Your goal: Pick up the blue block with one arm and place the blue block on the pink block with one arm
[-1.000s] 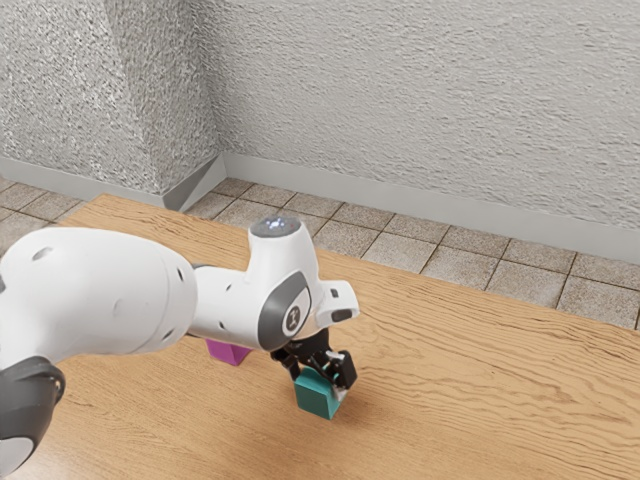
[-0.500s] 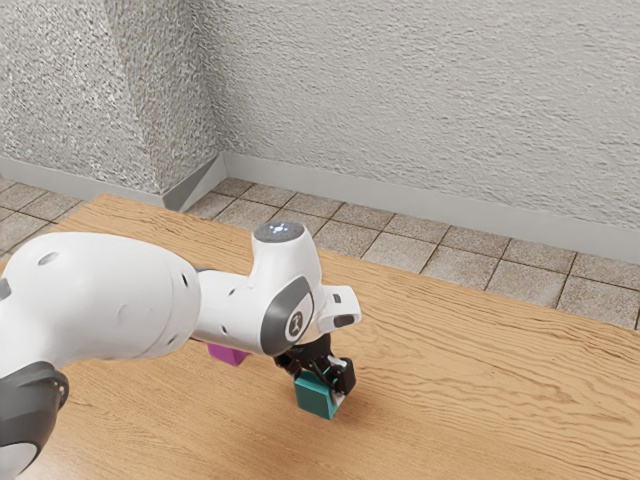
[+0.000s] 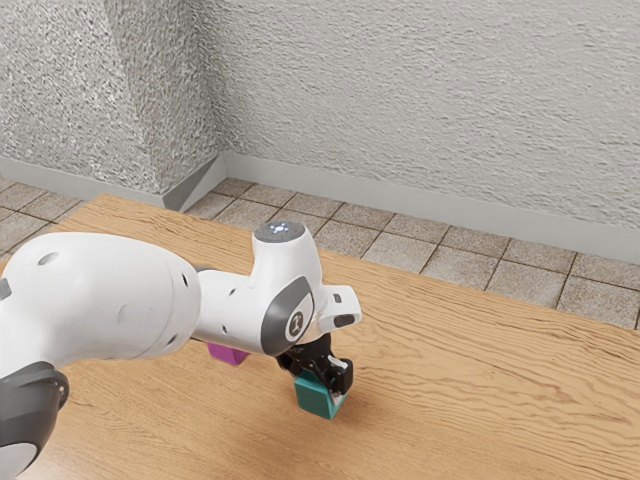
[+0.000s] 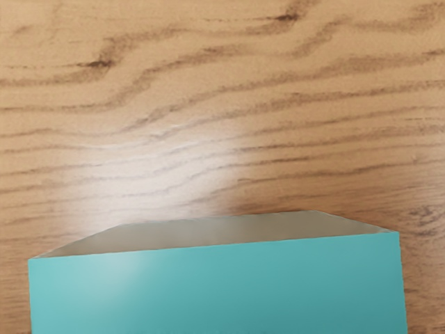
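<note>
The blue block (image 3: 319,401), teal in colour, rests on the wooden table (image 3: 480,380). My gripper (image 3: 320,378) reaches down over it, with a black finger pressed against each of two opposite sides, so it is shut on the block. In the wrist view the blue block (image 4: 215,285) lies directly under my hand, its top face toward the camera. The pink block (image 3: 227,353) sits on the table toward the exterior view's left of the blue block, partly hidden behind my arm.
Bare wooden tabletop (image 4: 208,104) stretches beyond the block and toward the exterior view's right. A tiled floor (image 3: 470,260) and a grey textured wall (image 3: 420,100) lie behind the table's far edge.
My hand has sunk slightly onto the blue block and the fingers have drawn in against its sides. The block itself has not moved.
</note>
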Robot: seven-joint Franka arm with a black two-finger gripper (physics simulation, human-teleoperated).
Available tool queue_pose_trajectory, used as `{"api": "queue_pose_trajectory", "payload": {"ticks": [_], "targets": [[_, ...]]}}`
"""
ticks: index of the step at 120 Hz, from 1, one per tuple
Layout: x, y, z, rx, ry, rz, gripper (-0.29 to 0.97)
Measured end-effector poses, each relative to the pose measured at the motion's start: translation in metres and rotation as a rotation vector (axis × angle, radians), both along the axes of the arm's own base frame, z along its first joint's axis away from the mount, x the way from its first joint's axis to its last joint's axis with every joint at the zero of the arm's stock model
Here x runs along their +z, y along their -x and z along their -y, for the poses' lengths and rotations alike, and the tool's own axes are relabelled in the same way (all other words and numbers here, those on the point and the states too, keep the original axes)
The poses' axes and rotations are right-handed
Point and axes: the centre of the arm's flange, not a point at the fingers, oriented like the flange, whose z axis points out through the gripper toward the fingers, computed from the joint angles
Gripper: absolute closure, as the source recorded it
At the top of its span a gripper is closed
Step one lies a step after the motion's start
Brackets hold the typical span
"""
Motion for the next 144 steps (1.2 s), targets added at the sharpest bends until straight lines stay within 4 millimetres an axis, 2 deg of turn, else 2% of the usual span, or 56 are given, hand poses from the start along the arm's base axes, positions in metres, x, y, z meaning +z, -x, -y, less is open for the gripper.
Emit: {"api": "queue_pose_trajectory", "payload": {"ticks": [22, 37, 46, 57, 64, 79, 107, 144], "targets": [[0.006, 0.0, 0.001, 0.002, 0.013, -0.002, 0.3], [0.02, -0.005, -0.016, 0.034, 0.03, -0.005, 0.31], [0.033, -0.012, -0.04, 0.072, 0.033, 0.0, 0.32], [0.057, -0.024, -0.088, 0.115, 0.003, 0.005, 0.32], [0.07, -0.028, -0.111, 0.122, -0.021, -0.005, 0.32], [0.08, -0.025, -0.14, 0.112, -0.056, -0.052, 0.31], [0.087, -0.021, -0.163, 0.062, -0.067, -0.097, 0.31], [0.091, -0.021, -0.181, 0.007, -0.059, -0.087, 0.31]]}}
